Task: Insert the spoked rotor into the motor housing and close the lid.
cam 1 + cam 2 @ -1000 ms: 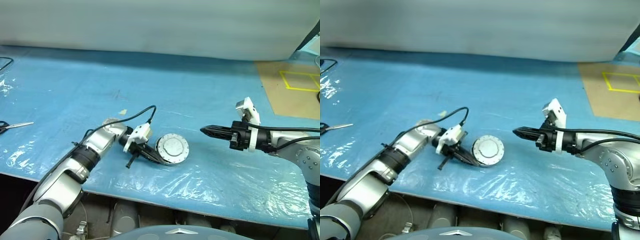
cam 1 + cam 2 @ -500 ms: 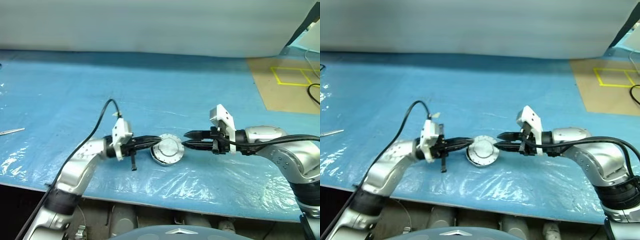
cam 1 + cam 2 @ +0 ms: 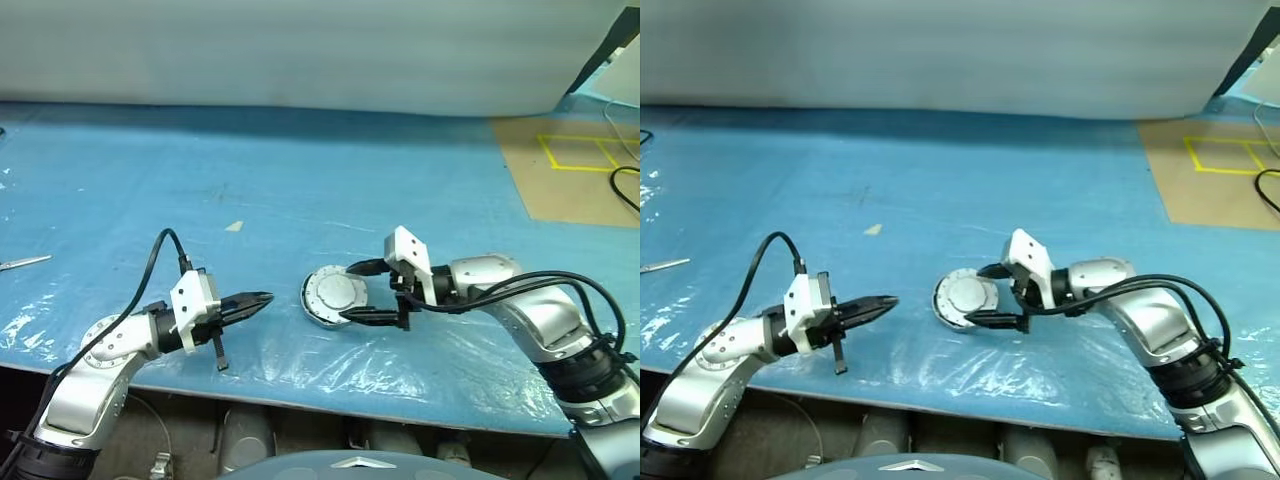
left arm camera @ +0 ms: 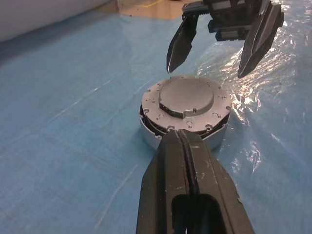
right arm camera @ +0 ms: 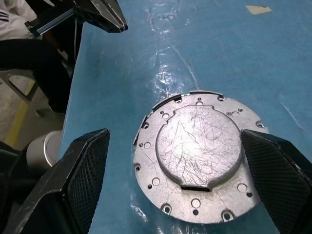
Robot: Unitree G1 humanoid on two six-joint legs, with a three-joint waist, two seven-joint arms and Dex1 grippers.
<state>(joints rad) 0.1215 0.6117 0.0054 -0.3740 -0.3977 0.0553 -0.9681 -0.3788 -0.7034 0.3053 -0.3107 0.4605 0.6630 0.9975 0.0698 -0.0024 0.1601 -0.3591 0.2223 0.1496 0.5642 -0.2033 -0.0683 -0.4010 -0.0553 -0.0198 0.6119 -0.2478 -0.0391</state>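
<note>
Grey metal lid [image 3: 335, 292] lies plain face up on the motor housing [image 4: 152, 132], just right of centre in the head views, on the blue plastic-covered table [image 3: 300, 170]; in the left wrist view it looks slightly off-centre, with a dark gap under its near-left edge, so probably not fully seated. Spoked rotor presumably beneath, cannot confirm. Right gripper [image 3: 365, 293] stands spread wide, one finger either side of the lid's right edge, grasping nothing. Left gripper [image 3: 262, 298] is clenched and empty, pointing at the stack from lower left, apart from it. Risks, as judged: if the right fingers close off-centre, they could tip or skew the lid and jam it in the housing rim; a sideways squeeze may slide the whole stack on the slick plastic, with nothing bracing it; pressing down on a cocked lid could pinch the rotor
</note>
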